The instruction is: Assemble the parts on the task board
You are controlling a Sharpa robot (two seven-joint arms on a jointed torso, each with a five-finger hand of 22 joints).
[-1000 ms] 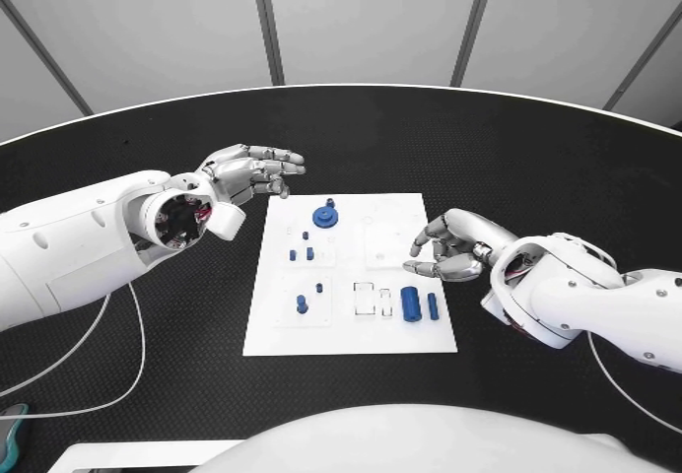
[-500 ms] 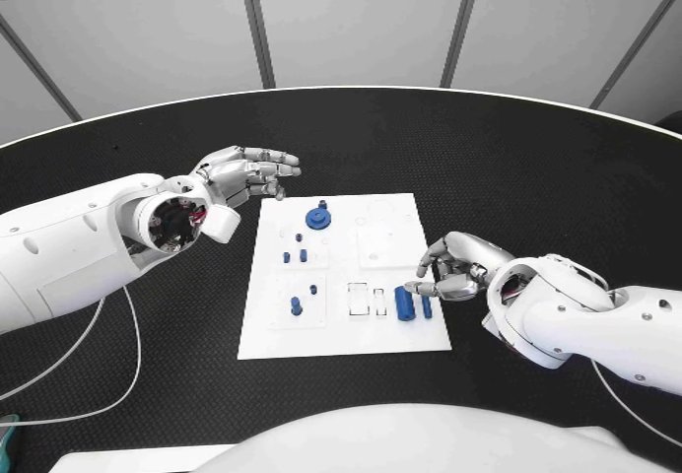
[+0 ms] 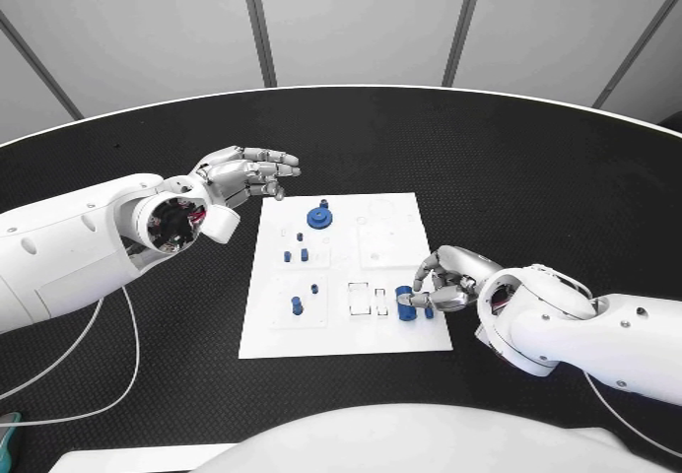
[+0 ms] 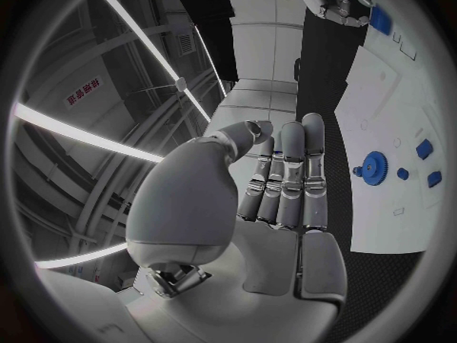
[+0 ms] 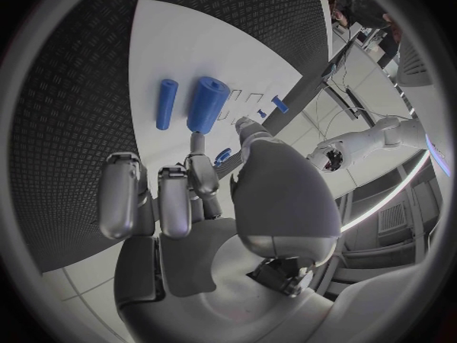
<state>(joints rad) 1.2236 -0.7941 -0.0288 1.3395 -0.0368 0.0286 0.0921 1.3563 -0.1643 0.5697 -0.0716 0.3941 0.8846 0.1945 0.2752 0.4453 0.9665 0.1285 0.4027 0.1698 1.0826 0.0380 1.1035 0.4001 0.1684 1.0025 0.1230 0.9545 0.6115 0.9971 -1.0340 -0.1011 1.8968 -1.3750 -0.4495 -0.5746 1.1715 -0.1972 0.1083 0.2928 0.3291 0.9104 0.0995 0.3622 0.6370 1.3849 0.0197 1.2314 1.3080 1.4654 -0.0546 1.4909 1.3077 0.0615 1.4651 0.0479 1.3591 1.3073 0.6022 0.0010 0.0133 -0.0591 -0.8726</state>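
The white task board (image 3: 348, 330) lies mid-table. A thick blue cylinder (image 3: 405, 303) and a thin one (image 3: 427, 306) lie near its right front edge. My right hand (image 3: 449, 280) hangs over them with fingers curled down. In the right wrist view a fingertip (image 5: 197, 140) overlaps the near end of the thick cylinder (image 5: 206, 104); the thumb stands a little apart from it, and the thin cylinder (image 5: 166, 104) lies beside it. My left hand (image 3: 250, 173) hovers off the board's far left corner, holding nothing. A blue gear (image 3: 321, 216) stands at the board's far end.
Small blue pegs (image 3: 295, 255) stand in the board's left column, and another peg (image 3: 296, 304) nearer the front. Two pale rectangular slots (image 3: 369, 299) lie left of the cylinders. In the left wrist view the gear (image 4: 373, 165) sits on the board (image 4: 381, 107). A cable (image 3: 135, 345) runs across the left of the table.
My right hand has moved toward the front along the board's right edge and come over the thick cylinder. The left hand has stayed put. The cylinders have not moved.
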